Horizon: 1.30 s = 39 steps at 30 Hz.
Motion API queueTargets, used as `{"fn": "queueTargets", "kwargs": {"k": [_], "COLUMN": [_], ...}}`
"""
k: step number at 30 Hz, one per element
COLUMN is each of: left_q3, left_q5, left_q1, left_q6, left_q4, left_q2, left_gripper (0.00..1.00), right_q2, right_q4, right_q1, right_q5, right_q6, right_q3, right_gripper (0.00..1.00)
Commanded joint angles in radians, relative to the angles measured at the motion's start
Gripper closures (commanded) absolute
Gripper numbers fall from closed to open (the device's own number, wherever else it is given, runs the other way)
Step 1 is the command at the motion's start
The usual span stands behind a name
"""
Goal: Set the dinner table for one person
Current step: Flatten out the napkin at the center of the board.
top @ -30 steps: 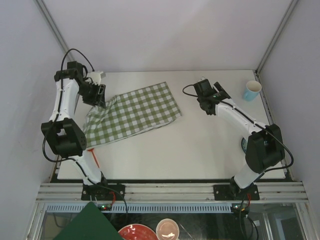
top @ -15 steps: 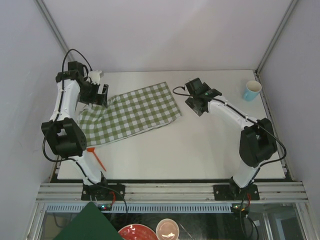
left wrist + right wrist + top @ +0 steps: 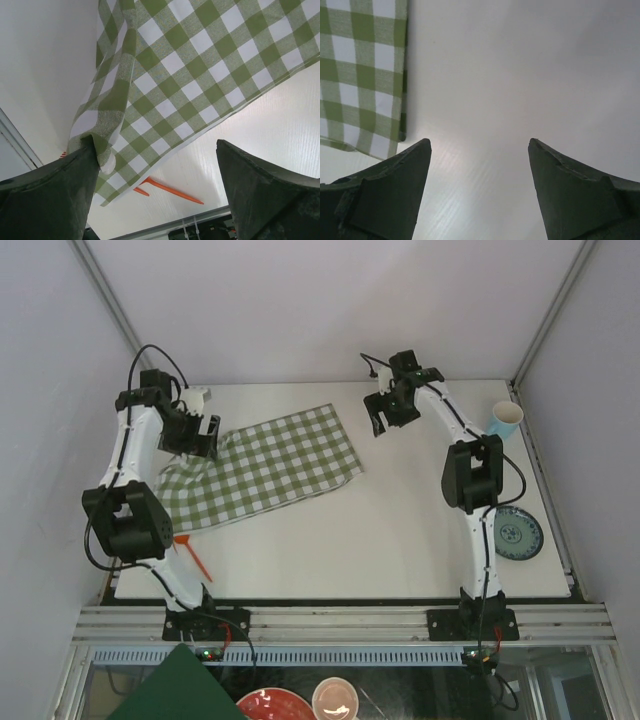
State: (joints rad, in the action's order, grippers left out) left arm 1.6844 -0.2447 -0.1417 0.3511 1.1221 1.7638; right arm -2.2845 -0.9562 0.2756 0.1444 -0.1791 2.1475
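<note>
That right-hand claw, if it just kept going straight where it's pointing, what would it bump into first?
Probably the bare dinner table. The right gripper, jaws open, aims at plain tabletop; the checked cloth lies just off to one side of that line. Depth is hard to judge.

What we cannot make out
From above, the left gripper [image 3: 200, 435] covers the left corner of the checked cloth [image 3: 270, 465]; in the left wrist view a fold meets one finger [image 3: 50, 200], and we cannot tell whether they touch. The orange thing [image 3: 196, 562] near the left edge of the table [image 3: 400, 540] is too small to name.
</note>
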Motion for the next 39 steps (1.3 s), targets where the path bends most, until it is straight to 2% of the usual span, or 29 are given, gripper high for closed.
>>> {"fn": "queueTargets", "kwargs": {"k": [1, 4, 7, 11, 12, 14, 18, 22, 25, 29, 39], "left_q3": [-0.009, -0.007, -0.003, -0.001, -0.003, -0.002, -0.008, -0.044, -0.106, -0.138, -0.139], "left_q5": [0.02, 0.118, 0.188, 0.238, 0.256, 0.294, 0.412, 0.432, 0.554, 0.601, 0.418], "left_q1": [0.012, 0.037, 0.052, 0.064, 0.068, 0.073, 0.078, 0.08, 0.097, 0.107, 0.115], "left_q6": [0.023, 0.032, 0.041, 0.056, 0.059, 0.066, 0.083, 0.088, 0.1, 0.101, 0.077], "left_q4": [-0.024, -0.041, -0.054, -0.054, -0.058, -0.065, -0.093, -0.129, -0.197, -0.241, -0.178], "left_q2": [-0.066, -0.071, -0.078, -0.082, -0.082, -0.085, -0.096, -0.118, -0.135, -0.143, -0.131], "left_gripper": [0.0, 0.0, 0.0, 0.0, 0.0, 0.0, 0.0, 0.0, 0.0, 0.0, 0.0], "right_q2": [-0.068, -0.096, -0.106, -0.101, -0.101, -0.107, -0.118, -0.123, -0.145, -0.173, -0.261], "right_q4": [-0.128, -0.132, -0.135, -0.141, -0.139, -0.145, -0.15, -0.135, -0.135, -0.133, -0.161], "right_q1": [-0.015, -0.007, 0.0, 0.005, 0.005, 0.006, 0.016, 0.027, 0.042, 0.064, 0.111], "right_q5": [0.245, 0.265, 0.254, 0.224, 0.213, 0.205, 0.19, 0.188, 0.182, 0.188, 0.189], "right_q6": [0.095, 0.115, 0.124, 0.114, 0.113, 0.11, 0.103, 0.102, 0.097, 0.092, 0.108], "right_q3": [0.114, 0.12, 0.118, 0.105, 0.098, 0.092, 0.079, 0.07, 0.079, 0.089, 0.204], "right_gripper": [0.22, 0.26, 0.55, 0.87, 0.94, 1.0, 1.0, 1.0, 1.0, 1.0, 1.0]}}
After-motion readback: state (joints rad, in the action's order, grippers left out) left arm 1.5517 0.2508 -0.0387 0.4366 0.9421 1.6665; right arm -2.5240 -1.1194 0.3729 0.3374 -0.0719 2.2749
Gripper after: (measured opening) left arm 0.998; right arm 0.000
